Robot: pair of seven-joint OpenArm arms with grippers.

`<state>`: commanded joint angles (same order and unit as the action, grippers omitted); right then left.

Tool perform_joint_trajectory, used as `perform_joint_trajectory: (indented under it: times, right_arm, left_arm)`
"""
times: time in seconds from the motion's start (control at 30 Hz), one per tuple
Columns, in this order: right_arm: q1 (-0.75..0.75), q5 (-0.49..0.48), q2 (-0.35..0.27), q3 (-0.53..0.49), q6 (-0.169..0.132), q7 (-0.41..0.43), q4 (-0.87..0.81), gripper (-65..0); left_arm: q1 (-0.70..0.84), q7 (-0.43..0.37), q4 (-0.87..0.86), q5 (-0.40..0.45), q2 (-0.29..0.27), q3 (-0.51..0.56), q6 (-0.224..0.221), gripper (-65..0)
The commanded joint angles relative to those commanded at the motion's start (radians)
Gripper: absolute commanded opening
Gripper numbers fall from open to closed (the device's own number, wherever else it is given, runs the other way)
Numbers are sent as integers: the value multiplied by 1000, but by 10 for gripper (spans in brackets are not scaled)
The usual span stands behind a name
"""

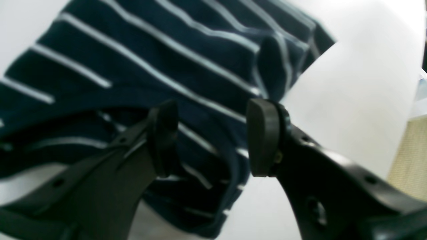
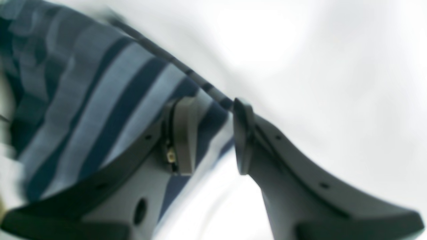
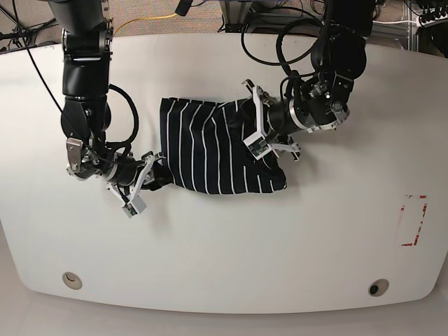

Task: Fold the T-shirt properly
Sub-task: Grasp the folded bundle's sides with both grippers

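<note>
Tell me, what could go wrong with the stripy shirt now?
1. Both grippers look open: the left gripper has cloth between its jaws, so closing might pinch several bunched layers of the T-shirt and spoil the fold.
2. The right gripper sits at the shirt's edge, so it may catch too little cloth and slip.
3. If the arms pull unevenly, the shirt could slide across the table.
</note>
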<state>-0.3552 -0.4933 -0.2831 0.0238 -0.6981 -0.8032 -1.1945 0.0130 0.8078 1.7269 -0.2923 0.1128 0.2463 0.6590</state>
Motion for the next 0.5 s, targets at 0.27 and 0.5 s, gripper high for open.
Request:
perform_joint_trajectory:
  times: [0.27,0.5]
  right_arm:
    - [54,227,37,5,0,72,74,-477]
    - [195,255,37,3,0,66,-89,-477]
  left_arm:
    - [-103,-14,-143,-2,51,-2,2,-344]
    - [-269,-41,-324,5,71,3,2,-344]
